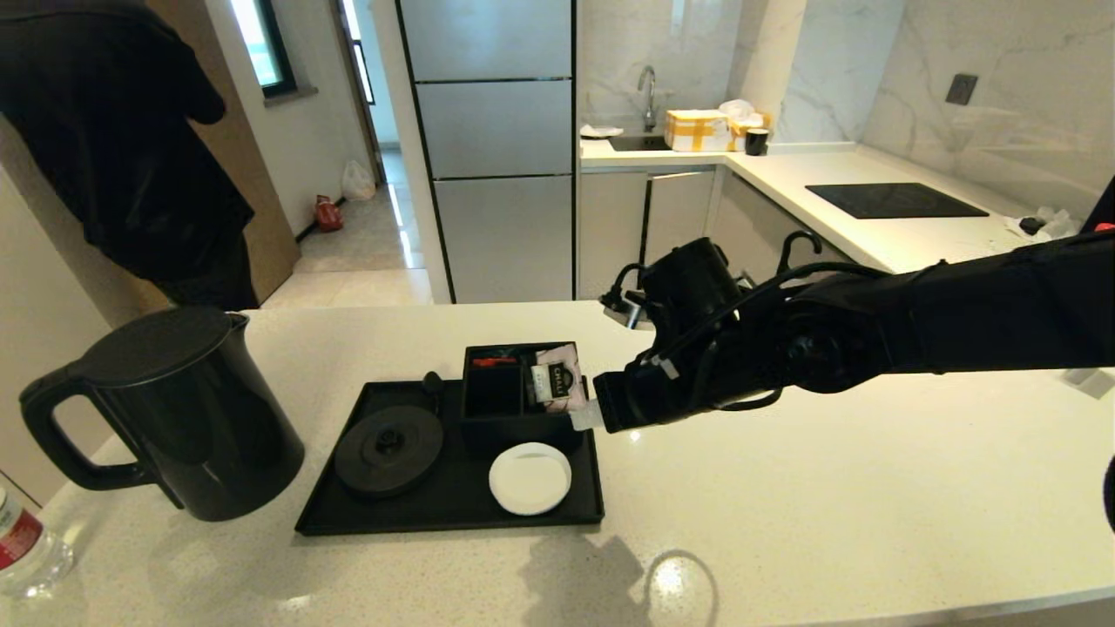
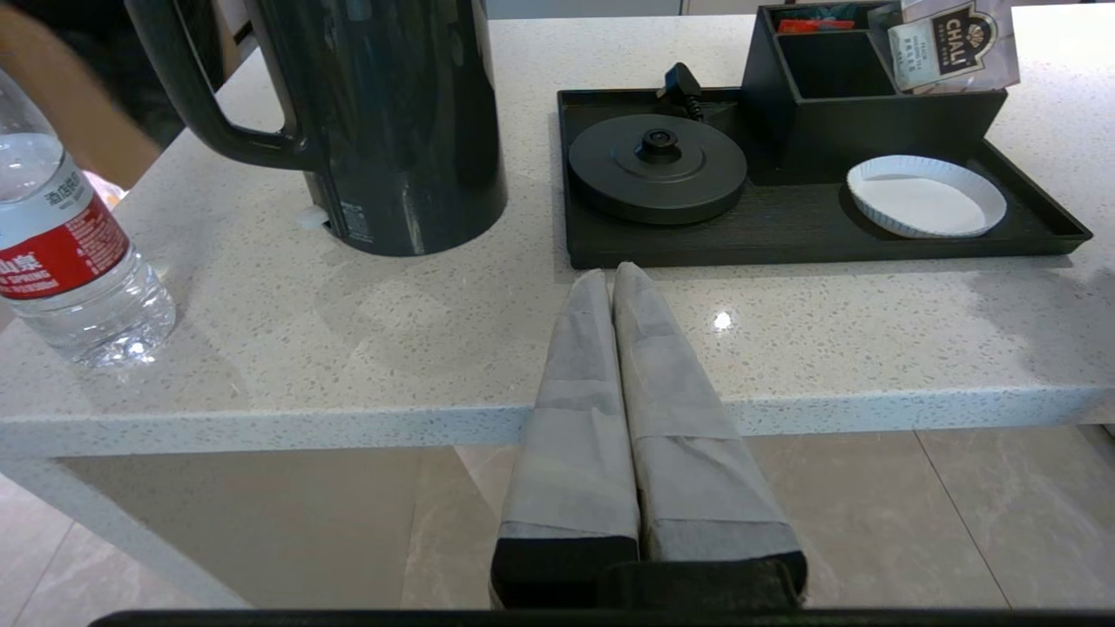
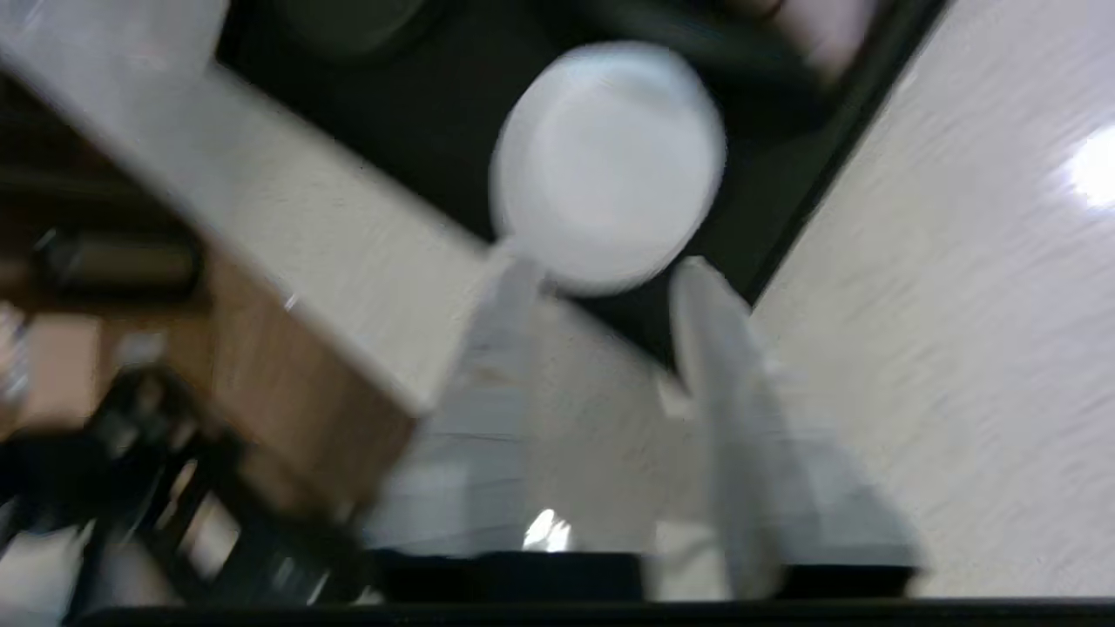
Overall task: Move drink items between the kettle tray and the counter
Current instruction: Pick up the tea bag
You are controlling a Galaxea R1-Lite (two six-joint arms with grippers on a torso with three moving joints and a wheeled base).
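Right end effector (image 1: 585,414) spread open, empty, at tray's (image 1: 331,521) right rim near tea sachet (image 1: 557,376) | left end effector (image 2: 614,277) closed, parked below table (image 1: 784,505) edge | sachet propped in divided box (image 1: 496,409): light, thin, crushable, pinch its top edge; reads "CHALI" | kettle (image 1: 187,409) and water bottle (image 2: 65,252) on table; bottle label has Chinese characters.

The tall matte black kettle (image 1: 179,409) stood upright on the bench (image 1: 784,505), just left of the kettle tray (image 1: 453,501), its loop handle turned away from the tray. The clear red-labelled water bottle (image 2: 65,252) stood upright on the bench left of the kettle, well apart from the tray. The pinkish tea sachet (image 1: 557,376) leaned tilted in the divided box (image 1: 505,396) at the tray's back.
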